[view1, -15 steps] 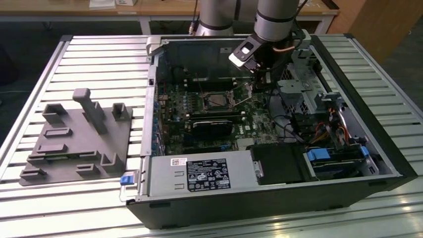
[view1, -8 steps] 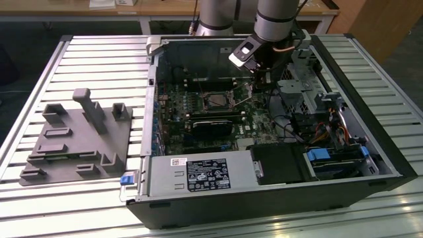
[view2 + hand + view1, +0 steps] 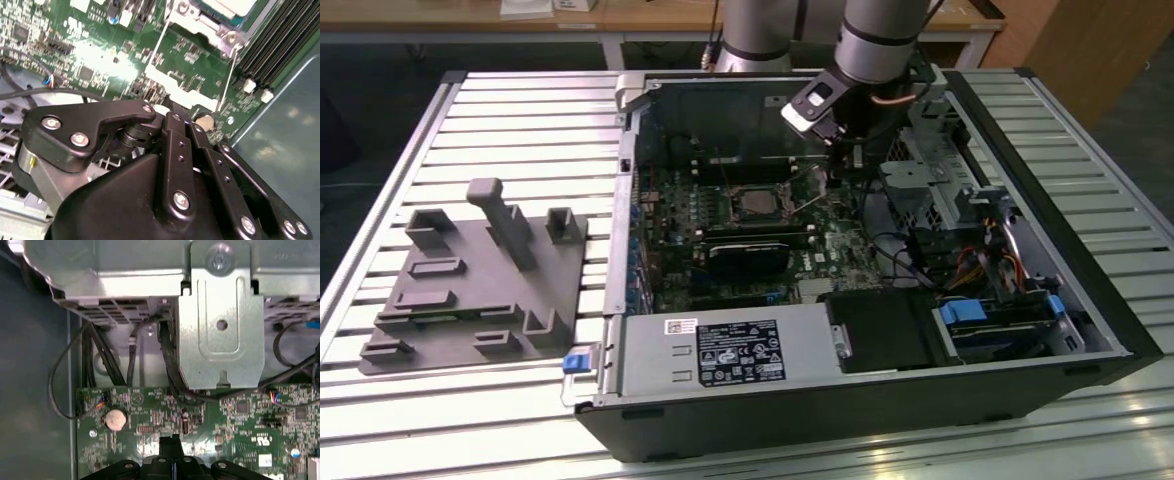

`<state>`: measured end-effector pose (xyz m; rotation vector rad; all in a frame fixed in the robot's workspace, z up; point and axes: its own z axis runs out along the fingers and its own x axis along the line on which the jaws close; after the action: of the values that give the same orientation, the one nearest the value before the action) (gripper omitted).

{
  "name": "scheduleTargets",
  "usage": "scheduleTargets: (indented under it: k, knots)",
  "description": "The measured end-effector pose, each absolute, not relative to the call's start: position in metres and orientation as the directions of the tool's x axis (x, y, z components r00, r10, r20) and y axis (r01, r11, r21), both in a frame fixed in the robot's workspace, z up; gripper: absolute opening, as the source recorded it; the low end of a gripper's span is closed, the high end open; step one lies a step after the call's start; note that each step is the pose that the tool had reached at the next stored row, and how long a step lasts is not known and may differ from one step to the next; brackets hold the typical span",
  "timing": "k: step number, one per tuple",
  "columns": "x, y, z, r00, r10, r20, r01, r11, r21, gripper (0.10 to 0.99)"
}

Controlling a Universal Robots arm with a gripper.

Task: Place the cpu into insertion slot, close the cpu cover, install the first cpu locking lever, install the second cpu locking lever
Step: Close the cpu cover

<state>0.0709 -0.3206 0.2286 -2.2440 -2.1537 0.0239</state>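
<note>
Now the claw (image 3: 174,441) hangs beside the cpu (image 3: 754,205), far from the printed label (image 3: 739,353).

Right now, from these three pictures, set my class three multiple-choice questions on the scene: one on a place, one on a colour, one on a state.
1. Where does the grey fixture tray lie?
A. on the slatted table, at the exterior view's left of the computer case
B. inside the case
C. on a shelf

2. What colour is the circuit board?
A. red
B. green
C. white

3. How do the jaws of the gripper stand in the first wrist view?
A. wide apart
B. clamped on a screwdriver
C. together

Answers:
1 A: the tray rests on the table's slats beside the case.
2 B: the board shows green in both wrist views.
3 C: the two tips meet along a thin seam over the board, with nothing seen between them.
</note>
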Motion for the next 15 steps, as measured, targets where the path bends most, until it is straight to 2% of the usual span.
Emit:
scheduleTargets:
  k: [3, 15]
  knots:
    - [0.0714, -0.3206, 0.2285, 0.041, 0.999, 0.009, 0.997, -0.041, -0.062, 0.106]
    - [0.0647, -0.3206, 0.2284, 0.041, 0.999, 0.009, 0.997, -0.041, -0.064, 0.106]
